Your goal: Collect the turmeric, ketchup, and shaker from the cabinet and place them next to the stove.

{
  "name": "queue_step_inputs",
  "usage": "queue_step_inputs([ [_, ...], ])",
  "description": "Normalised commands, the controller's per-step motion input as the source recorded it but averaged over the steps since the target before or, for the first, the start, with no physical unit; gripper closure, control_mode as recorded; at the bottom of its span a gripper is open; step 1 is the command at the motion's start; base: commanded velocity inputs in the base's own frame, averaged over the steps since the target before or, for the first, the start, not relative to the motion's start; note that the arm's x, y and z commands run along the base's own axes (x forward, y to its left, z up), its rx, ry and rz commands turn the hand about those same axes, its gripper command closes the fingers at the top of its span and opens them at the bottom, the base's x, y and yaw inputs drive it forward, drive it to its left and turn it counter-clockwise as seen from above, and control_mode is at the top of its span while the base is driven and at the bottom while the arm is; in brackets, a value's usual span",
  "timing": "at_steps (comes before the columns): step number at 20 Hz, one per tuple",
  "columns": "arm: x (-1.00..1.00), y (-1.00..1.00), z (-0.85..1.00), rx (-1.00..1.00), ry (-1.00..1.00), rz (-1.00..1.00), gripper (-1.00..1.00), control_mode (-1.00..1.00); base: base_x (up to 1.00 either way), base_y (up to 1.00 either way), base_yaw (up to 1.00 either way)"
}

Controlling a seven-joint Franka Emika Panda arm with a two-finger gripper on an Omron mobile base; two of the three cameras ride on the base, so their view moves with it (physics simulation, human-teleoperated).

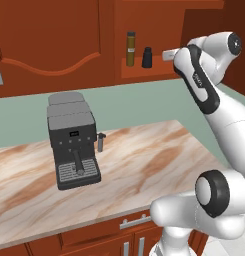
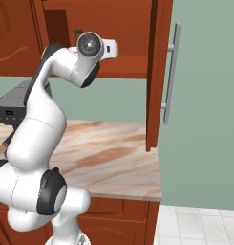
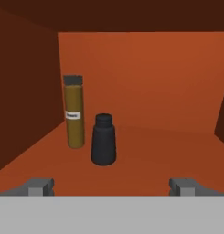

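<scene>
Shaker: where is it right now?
The shaker stands on the cabinet niche shelf, just right of the turmeric in the hand view, apart from it and ahead of the open end effector.

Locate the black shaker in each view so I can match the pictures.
Left base view: shaker in the cabinet niche, right of the turmeric.
Right base view: not in it.
Hand view: shaker left of centre on the shelf, ahead of the open tool.
Shared landmark: the turmeric beside it.

turmeric (image 3: 74, 112) label, print too small to read
</scene>
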Motion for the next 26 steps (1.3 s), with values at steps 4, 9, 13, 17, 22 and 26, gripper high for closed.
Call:
queue_step_inputs([
  [4,0.28,0.00,0.00,0.01,0.04,0.00,-1.00,-1.00,0.00,0.00,0.00],
  [9,0.25,0.02,0.00,0.00,0.05,0.00,-1.00,-1.00,0.00,0.00,0.00],
  [13,0.23,0.20,0.00,0.00,0.04,0.00,-1.00,-1.00,0.00,0.00,0.00],
  [17,0.18,0.27,0.00,0.00,0.07,0.00,-1.00,-1.00,0.00,0.00,0.00],
  [22,0.23,0.10,0.00,0.00,0.02,0.00,-1.00,-1.00,0.00,0.00,0.00],
  [26,0.29,0.00,0.00,0.00,0.00,0.00,-1.00,-1.00,0.00,0.00,0.00],
])
